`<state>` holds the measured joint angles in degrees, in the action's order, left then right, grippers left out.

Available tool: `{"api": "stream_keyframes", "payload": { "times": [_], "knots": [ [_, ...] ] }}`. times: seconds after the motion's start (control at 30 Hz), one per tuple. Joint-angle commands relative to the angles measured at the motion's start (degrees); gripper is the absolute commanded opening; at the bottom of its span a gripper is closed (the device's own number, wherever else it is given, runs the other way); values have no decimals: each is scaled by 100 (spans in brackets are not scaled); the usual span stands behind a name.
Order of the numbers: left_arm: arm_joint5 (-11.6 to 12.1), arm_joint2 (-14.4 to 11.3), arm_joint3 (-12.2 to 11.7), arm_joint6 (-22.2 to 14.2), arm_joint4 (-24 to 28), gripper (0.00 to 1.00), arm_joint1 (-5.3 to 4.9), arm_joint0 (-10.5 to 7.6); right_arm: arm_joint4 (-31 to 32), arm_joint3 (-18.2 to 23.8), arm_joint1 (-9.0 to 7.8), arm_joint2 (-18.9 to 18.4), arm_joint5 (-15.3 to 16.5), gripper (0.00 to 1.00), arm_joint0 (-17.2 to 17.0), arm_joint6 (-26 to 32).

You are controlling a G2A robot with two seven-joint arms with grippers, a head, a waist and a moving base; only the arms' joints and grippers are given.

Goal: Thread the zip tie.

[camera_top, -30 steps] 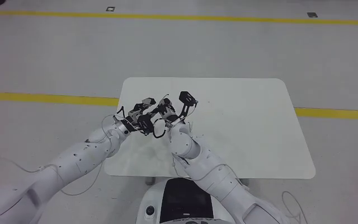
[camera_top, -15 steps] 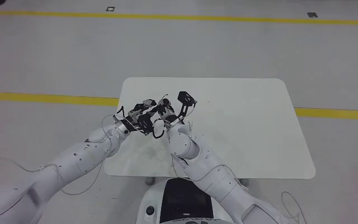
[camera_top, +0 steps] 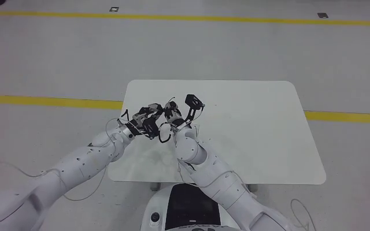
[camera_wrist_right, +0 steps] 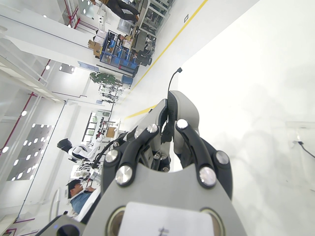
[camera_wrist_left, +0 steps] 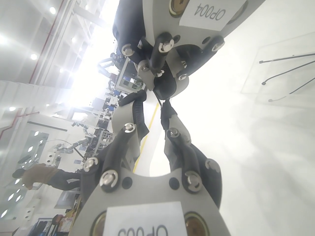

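Now: right hand (camera_wrist_right: 169,99) clenched on zip tie (camera_wrist_right: 170,82), strap's long axis running out past fingertips, head toward upper centre. Left hand (camera_wrist_left: 152,104), fingers apart, tip-to-tip with it above bench (camera_top: 260,127).

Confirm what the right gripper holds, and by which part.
Right gripper is shut on the zip tie, pinching its strap; the head end sticks out beyond.

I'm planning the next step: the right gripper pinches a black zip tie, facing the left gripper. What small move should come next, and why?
Probably ease the left gripper slightly forward and close it on the zip tie. It stands open, and the strap's thin end sticks out of the shut right gripper just at its mouth, so a short advance should secure it.
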<state>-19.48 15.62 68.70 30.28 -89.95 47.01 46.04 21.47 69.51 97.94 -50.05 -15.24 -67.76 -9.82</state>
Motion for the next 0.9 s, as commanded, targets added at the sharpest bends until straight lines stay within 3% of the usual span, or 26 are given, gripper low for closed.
{"api": "stream_keyframes", "payload": {
  "times": [0.0,0.23,0.57,0.6,0.63,0.67,0.87],
  "knots": [
    [0,-14,-5,-9,0,15,3,-9,17,11,4,-5,5,0,-8,23],
    [2,-49,-18,-16,0,0,11,-20,88,3,28,1,5,0,-16,93],
    [36,-87,-43,-9,0,0,21,-47,125,-4,56,-47,37,2,-36,126],
    [40,-87,-45,-6,0,0,21,-47,127,-1,58,-55,41,24,-41,131],
    [42,-86,-49,1,0,0,21,-45,129,5,59,-63,45,56,-46,136],
    [43,-87,-56,14,0,0,21,-43,135,11,59,-74,49,100,-53,142],
    [29,-101,-92,98,0,0,6,-54,200,109,44,-190,33,100,-123,113]
  ]
}}
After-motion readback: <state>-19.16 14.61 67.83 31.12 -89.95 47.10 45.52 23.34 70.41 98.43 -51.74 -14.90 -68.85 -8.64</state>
